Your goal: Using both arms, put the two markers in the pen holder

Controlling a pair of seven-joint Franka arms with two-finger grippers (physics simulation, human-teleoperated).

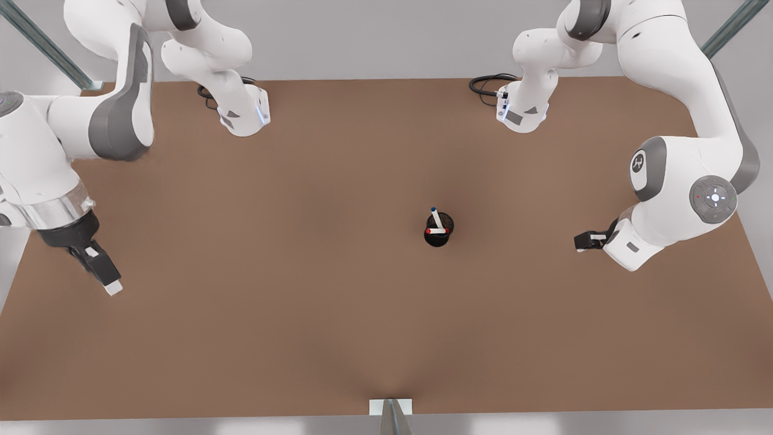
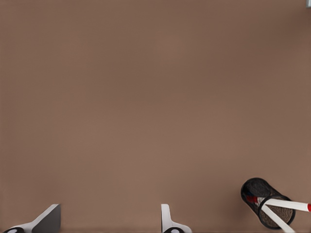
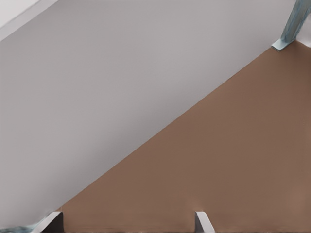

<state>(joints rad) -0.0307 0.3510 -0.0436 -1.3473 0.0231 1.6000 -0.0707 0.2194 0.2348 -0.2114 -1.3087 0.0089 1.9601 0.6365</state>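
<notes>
Near the middle of the brown table, a little toward the front view's right, the pen holder stands upright with both markers in it. The blue-capped marker leans toward the upper left of the frame with its cap above the rim. The red-capped marker lies low across the mouth, its cap poking out over the rim on the front view's left. The left gripper hangs high over the table at the front view's right, well apart from the holder, holding nothing. In the left wrist view its two fingers are spread wide with bare table between them, and the holder sits in the lower right corner of that frame. The right gripper waits at the front view's far left, near the table's edge, tilted down. Its fingers are also spread wide apart and hold nothing, above the table's edge and the grey floor.
</notes>
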